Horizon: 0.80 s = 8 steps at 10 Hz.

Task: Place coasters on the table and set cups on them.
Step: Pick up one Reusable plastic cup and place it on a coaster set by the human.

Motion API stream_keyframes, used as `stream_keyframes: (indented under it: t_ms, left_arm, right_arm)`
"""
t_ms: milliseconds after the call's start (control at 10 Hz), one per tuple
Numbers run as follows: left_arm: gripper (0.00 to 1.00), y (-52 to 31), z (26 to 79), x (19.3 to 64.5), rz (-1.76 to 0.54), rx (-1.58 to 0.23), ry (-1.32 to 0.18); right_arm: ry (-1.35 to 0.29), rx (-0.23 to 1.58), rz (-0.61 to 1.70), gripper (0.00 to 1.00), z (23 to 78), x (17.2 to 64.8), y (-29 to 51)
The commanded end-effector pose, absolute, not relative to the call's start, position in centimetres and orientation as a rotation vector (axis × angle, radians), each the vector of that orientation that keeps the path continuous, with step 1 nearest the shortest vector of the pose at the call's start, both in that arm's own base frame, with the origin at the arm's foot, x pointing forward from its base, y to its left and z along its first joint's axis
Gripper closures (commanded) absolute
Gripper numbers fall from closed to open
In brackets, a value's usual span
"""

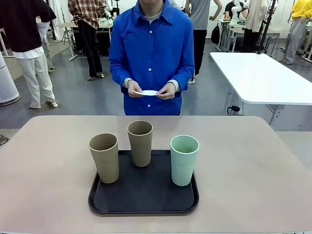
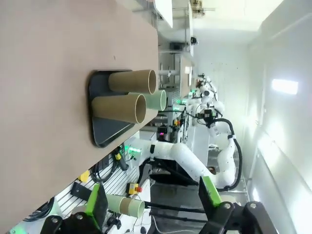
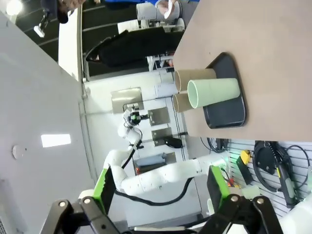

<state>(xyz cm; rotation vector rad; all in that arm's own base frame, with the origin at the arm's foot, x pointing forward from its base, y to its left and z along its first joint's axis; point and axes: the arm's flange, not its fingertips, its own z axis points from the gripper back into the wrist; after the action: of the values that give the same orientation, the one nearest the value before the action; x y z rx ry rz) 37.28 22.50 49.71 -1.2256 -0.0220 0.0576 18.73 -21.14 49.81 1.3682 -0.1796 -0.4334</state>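
Left pincer point(image 2: 153, 196) and right pincer point(image 3: 162, 186) gape empty; person's hands point(image 1: 135, 89) half hide the coasters point(image 1: 149, 92).

Three cups up and standing, mouths open, all on the black tray point(image 1: 141, 201) at the near middle of the beige table point(image 1: 253, 161). The tan cup point(image 1: 104, 158) sits at the tray's left edge, the second tan cup point(image 1: 140, 144) is further back near the far rim, and the mint green cup point(image 1: 184, 161) is on the right, none touching. All are tall, tapered, matte, no handles. The coaster point(image 1: 148, 92) is thin and white, held flat off the table by the person point(image 1: 151, 44) at the far side; single or stacked, can't tell
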Motion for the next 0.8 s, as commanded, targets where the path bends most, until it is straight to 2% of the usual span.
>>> stream_keyframes:
  t_ms: [0, 300, 500, 700]
  left_arm:
    - [0.00, 23.2, 49.6, 37.0, 0.075, -1.262, -0.072]
    - [0.00, 24.3, 47.8, 36.0, 0.120, -1.274, -0.066]
    - [0.00, 24.3, 48.2, 35.7, 0.108, -1.212, -0.051]
    - [0.00, 24.7, 48.0, 35.8, 0.139, -1.256, -0.043]
  right_arm:
    - [-0.162, 1.356, -0.444, 0.00, 49.5, 19.0, -21.6]
    - [-0.138, 1.339, -0.474, 0.00, 48.3, 19.1, -22.5]
    - [-0.135, 1.340, -0.485, 0.00, 47.7, 19.2, -22.5]
    - [-0.135, 1.352, -0.504, 0.00, 47.8, 19.3, -22.1]
